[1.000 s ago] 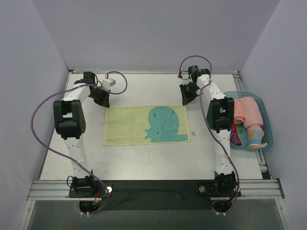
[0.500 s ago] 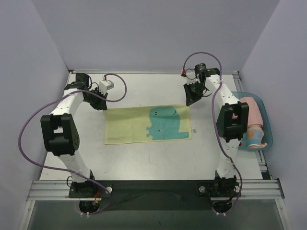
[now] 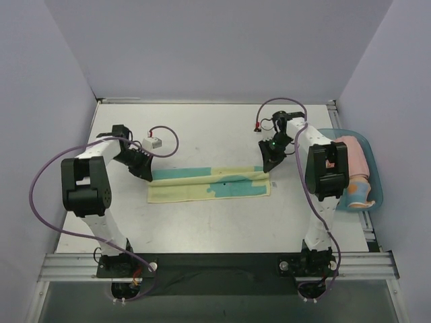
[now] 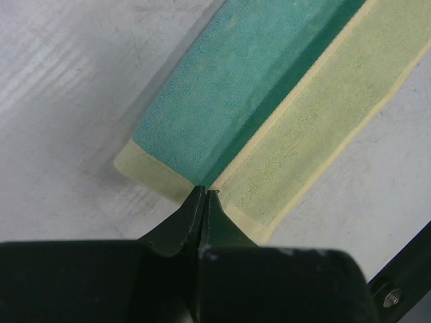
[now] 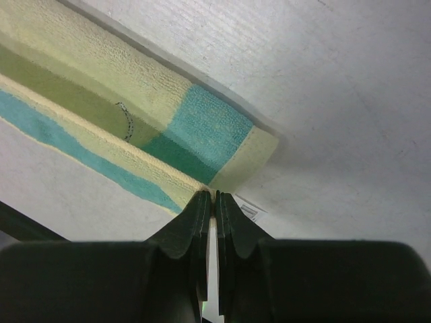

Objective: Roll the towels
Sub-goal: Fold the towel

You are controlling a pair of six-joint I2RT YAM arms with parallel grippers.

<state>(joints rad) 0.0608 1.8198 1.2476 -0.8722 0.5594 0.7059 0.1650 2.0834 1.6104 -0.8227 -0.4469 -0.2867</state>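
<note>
Item: pale yellow towel with teal patches, lying mid-table as a long narrow strip, one long edge doubled over toward the other.
Left gripper: fingers together, pinching the upper layer at the towel's left end.
Right gripper: fingers together, pinching the upper layer at the right end, which arches off the table.
Step in hand: apparently a lengthwise fold before rolling.
Next move calls for: laying the held edge down evenly, both ends level, then releasing without dragging the cloth.
Other stock: rolled cloths in the light blue tray at right.
Writing: small white tag at the towel's corner, print too small to read; no brands legible.
</note>
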